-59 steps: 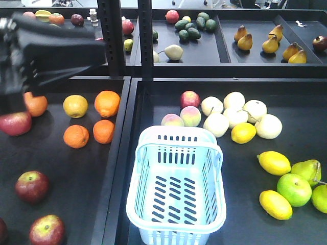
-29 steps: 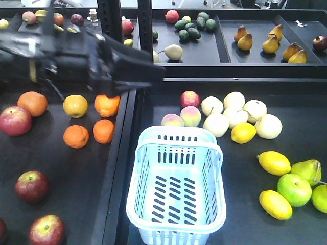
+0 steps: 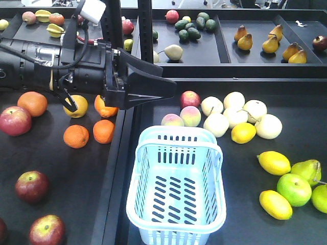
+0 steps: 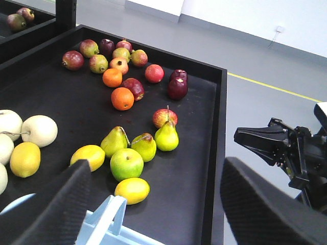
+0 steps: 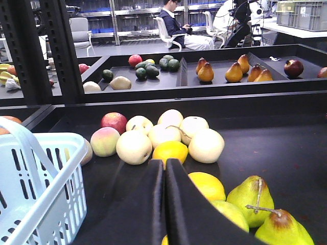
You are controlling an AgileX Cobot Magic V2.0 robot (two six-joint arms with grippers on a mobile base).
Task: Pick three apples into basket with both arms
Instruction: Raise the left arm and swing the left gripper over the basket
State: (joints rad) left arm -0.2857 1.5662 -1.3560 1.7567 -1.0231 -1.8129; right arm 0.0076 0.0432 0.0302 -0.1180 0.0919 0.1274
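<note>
Left of the empty pale blue slotted plastic basket (image 3: 176,228), three dark red round apples (image 3: 31,186) lie unpicked. Your left hand (image 4: 156,168), spread and empty, should next drop to one; your right hand (image 5: 164,166) is pressed together.

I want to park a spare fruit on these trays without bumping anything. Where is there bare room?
In the right tray, bare floor lies between the basket and the lemons. In the left tray, there is a bare band between the oranges and the dark red apples. It is crowded behind the basket, among the pale fruits.
</note>
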